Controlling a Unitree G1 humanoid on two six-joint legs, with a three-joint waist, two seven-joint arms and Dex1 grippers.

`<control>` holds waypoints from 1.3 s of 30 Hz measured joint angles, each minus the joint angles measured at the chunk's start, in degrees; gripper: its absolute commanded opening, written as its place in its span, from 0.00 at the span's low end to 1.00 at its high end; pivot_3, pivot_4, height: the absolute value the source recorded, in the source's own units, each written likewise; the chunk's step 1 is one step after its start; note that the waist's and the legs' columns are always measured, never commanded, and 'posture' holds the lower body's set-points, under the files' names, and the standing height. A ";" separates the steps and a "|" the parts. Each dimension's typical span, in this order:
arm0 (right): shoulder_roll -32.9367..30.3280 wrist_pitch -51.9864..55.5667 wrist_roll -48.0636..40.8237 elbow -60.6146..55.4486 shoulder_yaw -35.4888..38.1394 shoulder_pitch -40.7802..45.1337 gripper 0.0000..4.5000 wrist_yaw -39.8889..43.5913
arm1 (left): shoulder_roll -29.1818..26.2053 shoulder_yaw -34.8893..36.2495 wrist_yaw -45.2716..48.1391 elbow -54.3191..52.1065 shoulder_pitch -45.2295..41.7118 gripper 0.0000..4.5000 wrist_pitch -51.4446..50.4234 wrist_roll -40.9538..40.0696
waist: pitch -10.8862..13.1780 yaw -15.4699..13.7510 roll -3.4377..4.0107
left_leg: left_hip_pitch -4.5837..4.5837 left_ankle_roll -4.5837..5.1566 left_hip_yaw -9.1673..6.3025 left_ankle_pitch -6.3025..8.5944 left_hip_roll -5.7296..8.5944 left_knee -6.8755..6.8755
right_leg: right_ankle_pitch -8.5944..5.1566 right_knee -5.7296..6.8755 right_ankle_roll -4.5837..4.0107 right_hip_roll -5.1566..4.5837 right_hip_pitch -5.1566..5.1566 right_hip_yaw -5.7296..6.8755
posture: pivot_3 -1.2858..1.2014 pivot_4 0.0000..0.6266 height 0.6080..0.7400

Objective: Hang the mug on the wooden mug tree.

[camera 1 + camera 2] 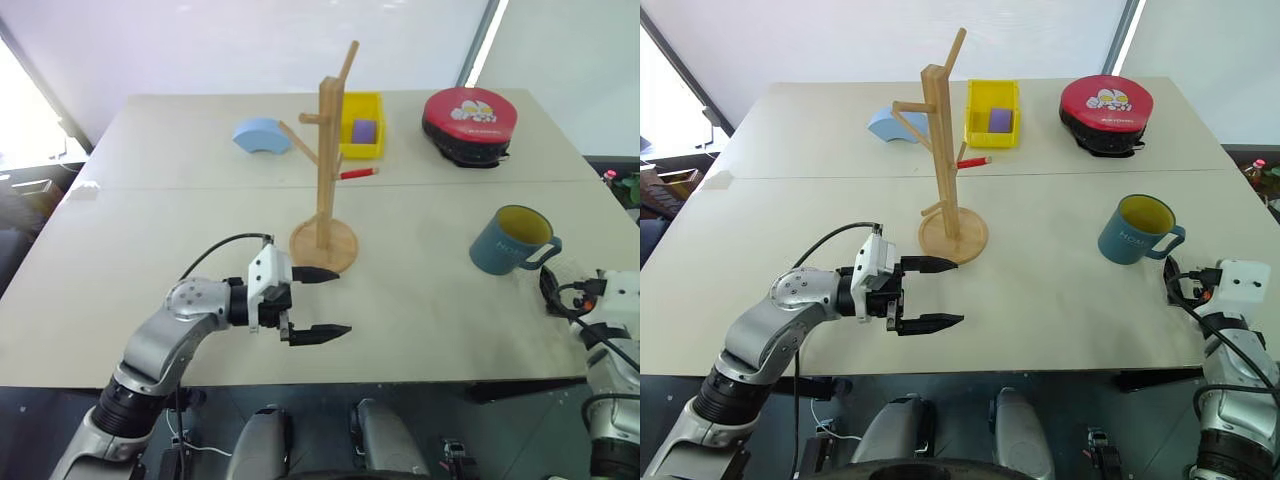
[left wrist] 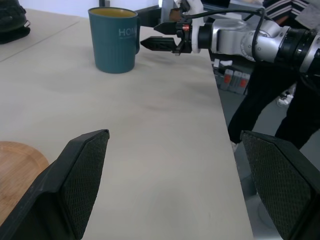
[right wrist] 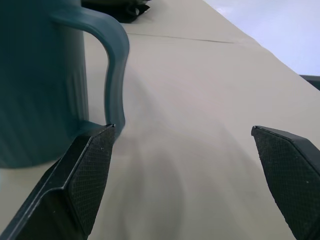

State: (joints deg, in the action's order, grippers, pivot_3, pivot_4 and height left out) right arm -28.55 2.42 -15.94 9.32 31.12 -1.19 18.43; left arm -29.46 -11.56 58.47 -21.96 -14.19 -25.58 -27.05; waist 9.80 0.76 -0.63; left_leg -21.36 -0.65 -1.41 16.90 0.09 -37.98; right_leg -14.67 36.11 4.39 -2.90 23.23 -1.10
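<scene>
The blue-grey mug point(image 1: 510, 243) with a yellow inside stands upright on the right of the table, its handle toward my right arm. The wooden mug tree point(image 1: 326, 150) stands mid-table on its round base point(image 1: 323, 244), pegs bare. My left gripper point(image 1: 335, 302) hovers open and empty just in front of that base, pointing right. My right gripper point(image 2: 146, 27) is open beside the mug. In the right wrist view, the mug's handle point(image 3: 116, 65) sits close to one finger point(image 3: 90, 175), and nothing is held.
At the back stand a yellow bin point(image 1: 361, 125) holding a purple block, a blue arch piece point(image 1: 262, 135), and a red-and-black round case point(image 1: 468, 120). A person in dark trousers point(image 2: 260, 110) stands off the table's right side.
</scene>
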 measured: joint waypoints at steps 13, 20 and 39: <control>-0.72 -0.01 -0.01 1.79 -0.47 2.18 0.99 1.73 | -0.33 0.01 -1.49 -1.64 0.58 1.00 -0.20 -0.74 | 0.00 -0.05 0.00 | 0.00 0.00 0.00 0.00 -0.01 -0.03 | 0.00 0.01 0.00 0.03 -0.01 -0.02 | 0.52 0.24 0.96; -1.63 -0.47 -0.06 7.92 -2.12 6.79 0.99 3.54 | -0.29 0.03 -1.77 -1.72 0.41 1.00 -0.24 -1.03 | 0.00 0.03 0.01 | 0.02 0.00 0.02 0.00 -0.04 -0.03 | 0.00 0.02 0.00 0.09 -0.01 -0.07 | 0.52 0.24 0.96; -6.71 -4.37 7.95 -6.53 -15.09 2.05 0.01 11.59 | -1.70 3.10 -3.38 1.70 0.49 1.00 2.52 0.35 | 0.00 0.26 0.12 | 0.03 0.00 0.01 0.00 -0.10 -0.02 | 0.08 0.03 0.14 0.15 0.03 -0.08 | 0.52 0.24 0.96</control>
State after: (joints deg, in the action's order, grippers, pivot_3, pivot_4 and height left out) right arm -35.26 -1.95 -7.99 2.79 16.03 0.86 30.02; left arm -31.16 -8.46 55.09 -20.26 -13.70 -23.06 -26.70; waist 9.80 1.02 -0.51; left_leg -21.32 -0.65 -1.40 16.90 -0.01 -38.00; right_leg -14.59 36.14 4.53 -2.75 23.26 -1.19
